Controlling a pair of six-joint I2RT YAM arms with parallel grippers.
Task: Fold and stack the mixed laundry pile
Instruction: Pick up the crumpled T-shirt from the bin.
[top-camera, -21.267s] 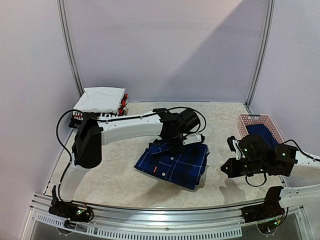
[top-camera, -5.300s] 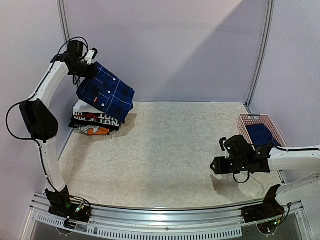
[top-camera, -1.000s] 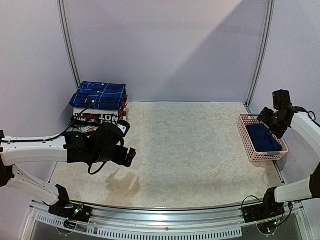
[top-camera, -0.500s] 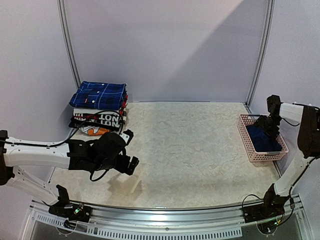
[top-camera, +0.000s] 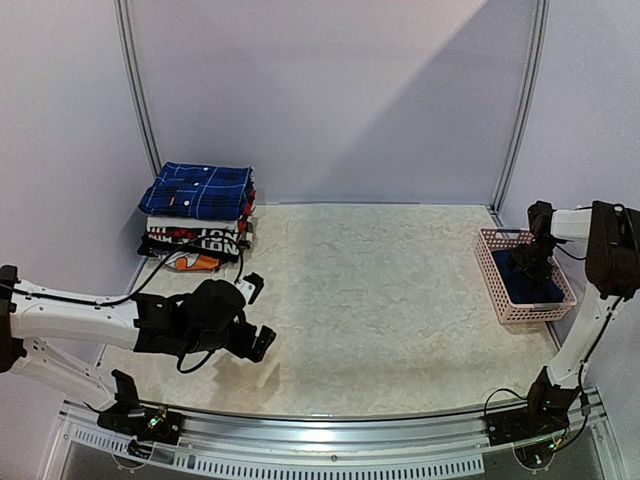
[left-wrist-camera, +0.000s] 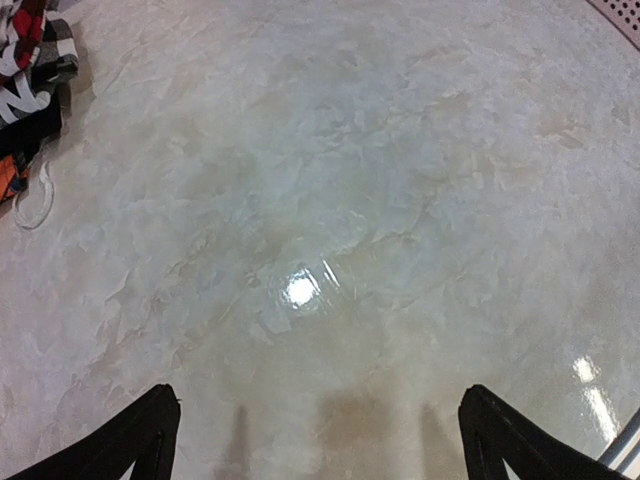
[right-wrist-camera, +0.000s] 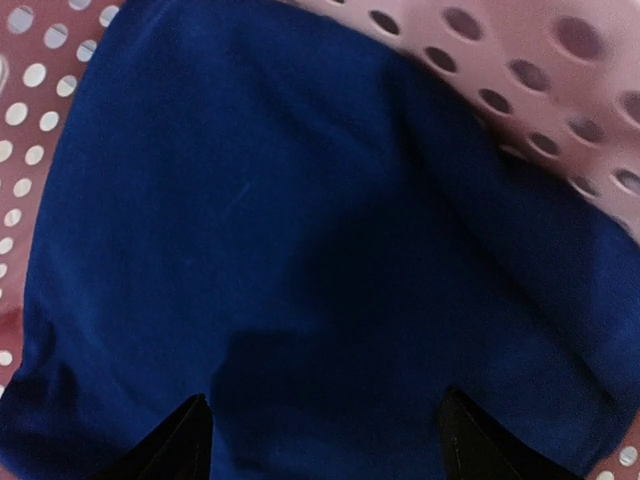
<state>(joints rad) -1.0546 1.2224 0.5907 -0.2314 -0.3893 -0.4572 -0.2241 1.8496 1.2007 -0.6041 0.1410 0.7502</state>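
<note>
Navy T-shirt (right-wrist-camera: 280, 230) fills the right wrist view, right hand (right-wrist-camera: 322, 425) spread apart above it

A fixed camera high behind the near edge takes in the whole worktop (top-camera: 380, 300), while the left wrist camera looks down on it from close and the right wrist camera stares near point-blank into the pink basket (top-camera: 538, 313).

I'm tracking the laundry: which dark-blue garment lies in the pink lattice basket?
The plain navy T-shirt, in the pink plastic lattice basket; the white-lined plaid shirt lies folded atop the garment stack, far left.
</note>
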